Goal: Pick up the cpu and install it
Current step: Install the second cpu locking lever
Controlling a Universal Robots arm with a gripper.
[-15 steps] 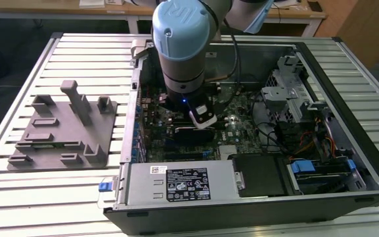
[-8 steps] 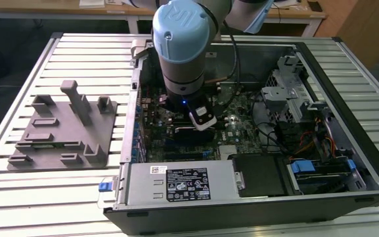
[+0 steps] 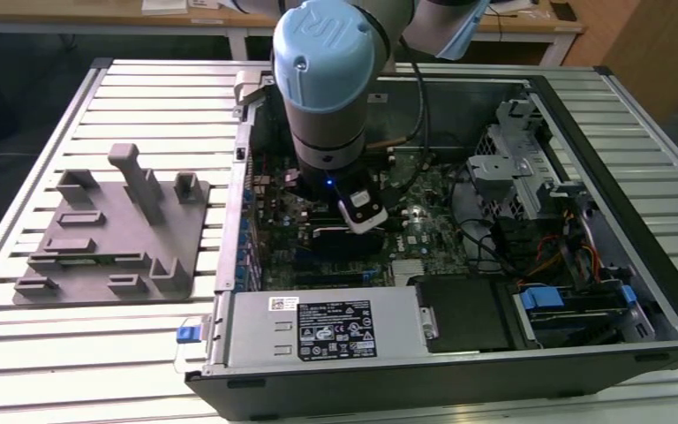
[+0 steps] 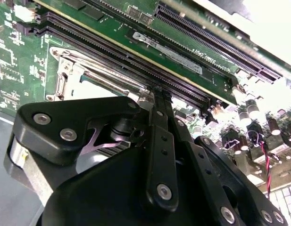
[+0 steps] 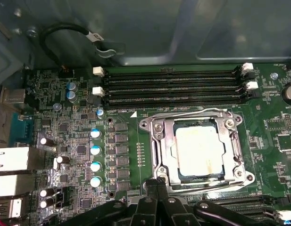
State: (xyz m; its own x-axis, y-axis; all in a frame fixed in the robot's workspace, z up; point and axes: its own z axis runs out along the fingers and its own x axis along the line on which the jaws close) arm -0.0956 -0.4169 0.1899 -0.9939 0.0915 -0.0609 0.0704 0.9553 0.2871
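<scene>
The cpu [image 5: 200, 150], a pale silvery square, lies flat inside the metal socket frame [image 5: 154, 141] on the green motherboard [image 5: 74, 136]. My gripper [image 5: 157, 182] hovers just beside the socket's edge, its two thin black fingers pressed together and shut with nothing between them. In the second wrist view the joined fingertips [image 4: 159, 94] end at the socket frame [image 4: 65, 70] beside the memory slots. The exterior view has the arm [image 3: 327, 88] reaching down into the open computer case [image 3: 621, 265] over the board's middle.
Black memory slots [image 5: 173, 87] run beside the socket. Upright capacitors [image 5: 95, 150] and rear ports [image 5: 13, 160] stand nearby. In the case sit a power supply [image 3: 321, 327], a drive cage [image 3: 516, 168] and cables [image 3: 563, 261]. A grey plastic fixture [image 3: 116, 234] rests on the slatted table.
</scene>
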